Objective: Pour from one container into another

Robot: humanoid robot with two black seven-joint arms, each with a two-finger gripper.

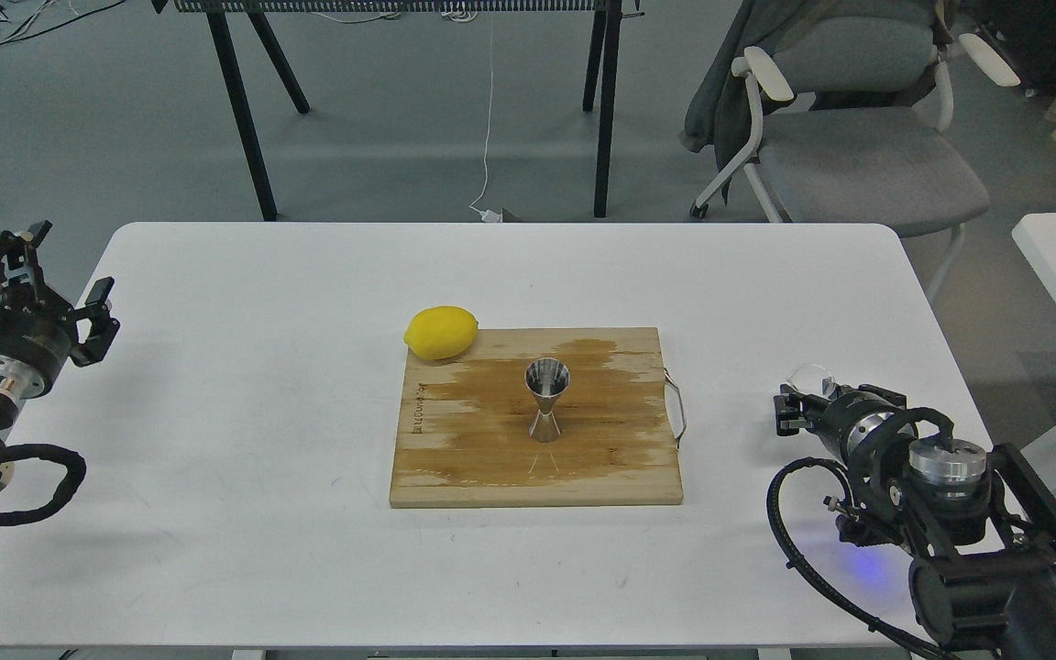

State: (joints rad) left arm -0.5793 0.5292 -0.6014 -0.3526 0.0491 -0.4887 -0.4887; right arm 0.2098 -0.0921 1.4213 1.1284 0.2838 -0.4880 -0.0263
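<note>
Two containers sit well apart: your right gripper [789, 410] seemingly grasps the small clear glass cup [813, 379], the shiny steel hourglass jigger [546, 400] stands upright for pouring, your left gripper [38, 275] idles spread wide.

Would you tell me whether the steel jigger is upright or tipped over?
Upright: the jigger stands on its narrower cone on the cutting board, mouth facing up.

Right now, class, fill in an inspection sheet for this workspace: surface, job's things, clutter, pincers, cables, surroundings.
Surface: white table, wooden board at centre, wet-stained.
Job's things: steel jigger upright on the board; clear glass cup at the right pincer, which seems closed on it.
Clutter: lemon at the board's far left corner.
Pincers: left pincer open, empty.
Cables: white cable on the floor.
Surroundings: grey chair, black table legs.
</note>
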